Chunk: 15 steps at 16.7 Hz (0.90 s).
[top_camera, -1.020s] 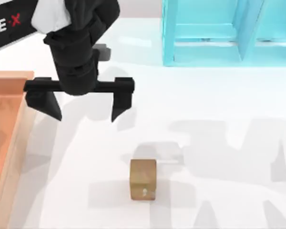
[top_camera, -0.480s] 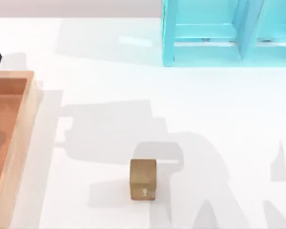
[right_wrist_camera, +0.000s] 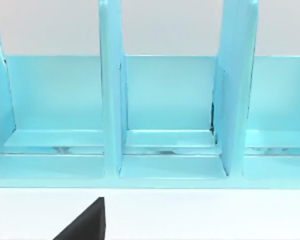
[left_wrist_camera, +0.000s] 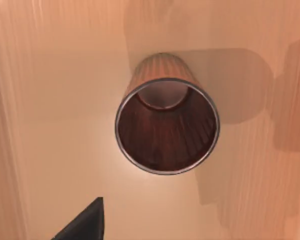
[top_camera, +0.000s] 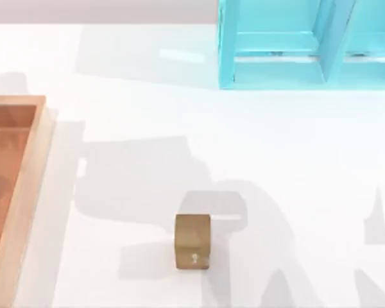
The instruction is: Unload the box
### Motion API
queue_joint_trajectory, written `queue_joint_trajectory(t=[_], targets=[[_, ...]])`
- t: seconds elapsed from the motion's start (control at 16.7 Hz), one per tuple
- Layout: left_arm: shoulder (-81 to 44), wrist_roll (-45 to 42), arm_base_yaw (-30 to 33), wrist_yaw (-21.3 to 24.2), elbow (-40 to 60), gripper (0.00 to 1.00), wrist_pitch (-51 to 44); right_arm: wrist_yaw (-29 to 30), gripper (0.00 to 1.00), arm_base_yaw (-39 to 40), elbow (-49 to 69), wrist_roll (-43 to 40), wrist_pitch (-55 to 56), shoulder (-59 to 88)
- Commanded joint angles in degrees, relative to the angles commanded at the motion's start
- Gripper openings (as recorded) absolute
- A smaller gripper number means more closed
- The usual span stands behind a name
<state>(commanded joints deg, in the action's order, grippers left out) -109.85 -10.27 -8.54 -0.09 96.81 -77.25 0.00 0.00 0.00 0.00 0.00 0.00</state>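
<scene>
**Left arm above the box; a cup inside**

White table (top_camera: 276, 160): turquoise shelf unit (top_camera: 308, 45) at the far edge, toward the right. The box (top_camera: 16, 192) lies at the left edge. Small tan cube (top_camera: 192, 240) near the front edge. Inside the box stands a metal cup (left_wrist_camera: 166, 122), seen from the left gripper (left_wrist_camera: 85, 225) overhead; whether its fingers are spread cannot be told.
</scene>
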Motion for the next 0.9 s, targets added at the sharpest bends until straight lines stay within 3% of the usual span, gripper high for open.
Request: queue_joint_trajectory(t=[0.6,0.9], targets=[[-2.87,-0.49,-0.6,0.02,-16.19,1.0,19.2,0.0,1.0,0.0,0.0,0.0,0.0,0.0],[-3.11,-0.36,-0.39,0.05,-17.43,1.0,20.73,0.0,1.0,0.0,0.0,0.0,0.0,0.0]])
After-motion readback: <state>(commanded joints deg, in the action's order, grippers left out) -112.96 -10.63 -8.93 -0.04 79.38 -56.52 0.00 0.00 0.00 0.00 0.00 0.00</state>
